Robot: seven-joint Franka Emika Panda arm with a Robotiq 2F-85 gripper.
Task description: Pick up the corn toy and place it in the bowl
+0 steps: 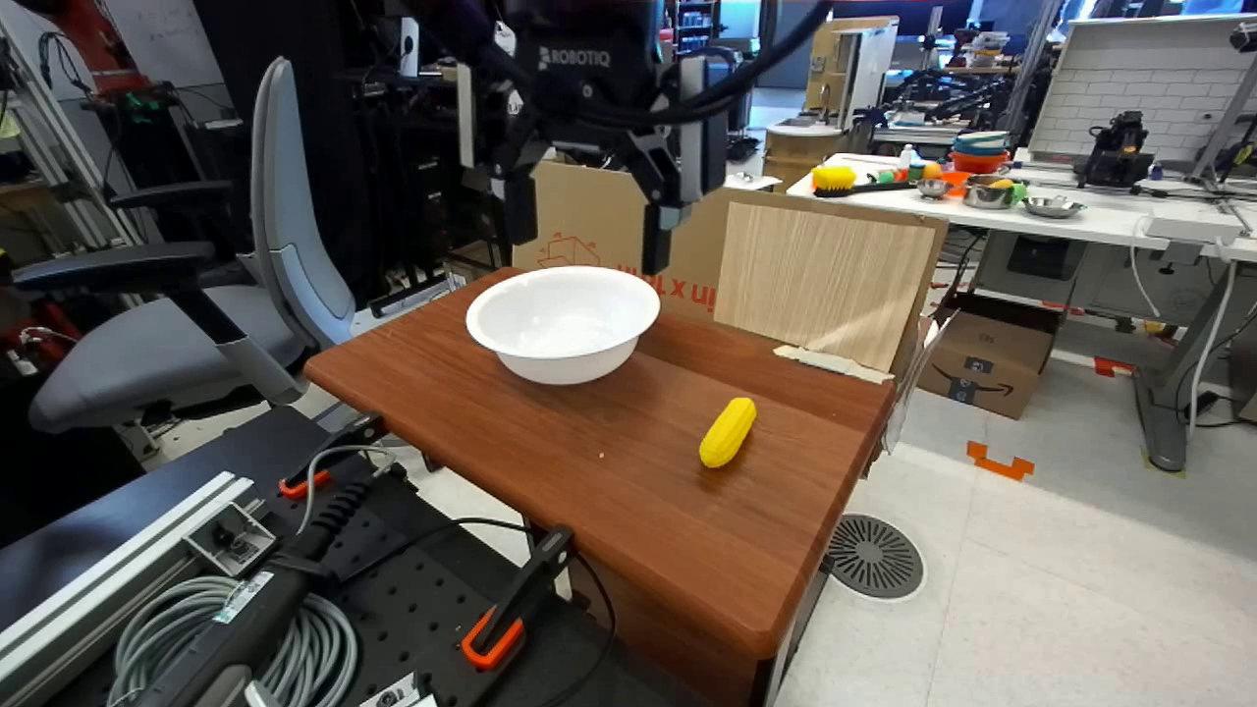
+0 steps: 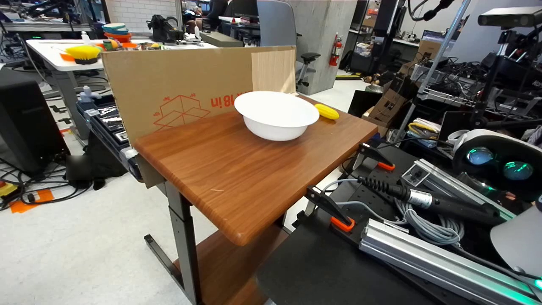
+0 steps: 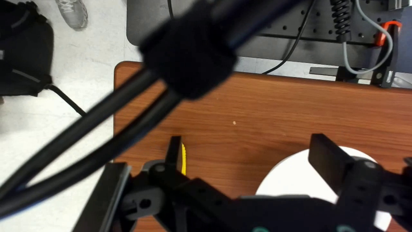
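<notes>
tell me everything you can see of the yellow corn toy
The corn toy is yellow, oblong, round-ended and bumpy, and looks like plastic. It lies on the brown table, apart from the white bowl; only the table appears to touch it. In the wrist view, one of the fingers hides most of it.

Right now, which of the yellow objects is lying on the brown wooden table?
The corn toy, the small ridged oblong one, lying apart from the white bowl. The yellow-and-black brush rests instead on the white desk in the background.
</notes>
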